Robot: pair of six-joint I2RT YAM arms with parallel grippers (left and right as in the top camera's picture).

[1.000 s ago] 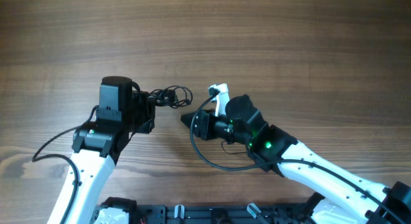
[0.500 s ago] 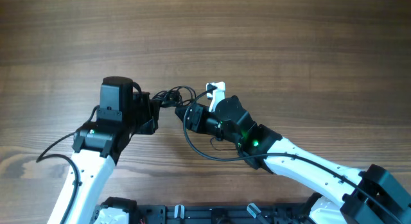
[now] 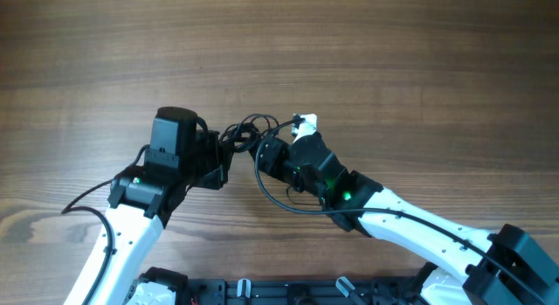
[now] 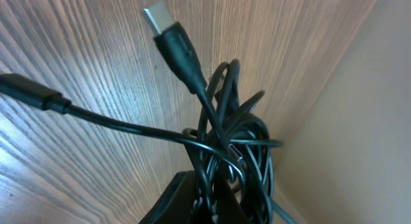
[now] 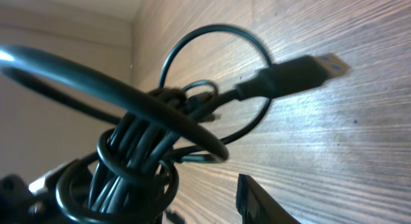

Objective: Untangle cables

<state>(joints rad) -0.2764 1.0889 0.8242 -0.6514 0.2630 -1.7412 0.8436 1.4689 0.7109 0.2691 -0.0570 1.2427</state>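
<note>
The cables are a small dark knot of thin black wires between the two arms. My left gripper is shut on the knot's left side. In the left wrist view the bunch rises out of the closed left gripper, with a silver-tipped plug and a second plug sticking out over the wood. My right gripper is open at the knot's right side. In the right wrist view the bundle fills the left half and one finger stands apart from it. A larger plug points right.
The wooden table stretches all round the arms. A thick black cord loops off the right arm just below the knot. A white part sits on the right wrist. The robot's base frame lines the near edge.
The left arm has shifted right with the knot. The right gripper has moved down against the knot, and its jaws have spread a little.
</note>
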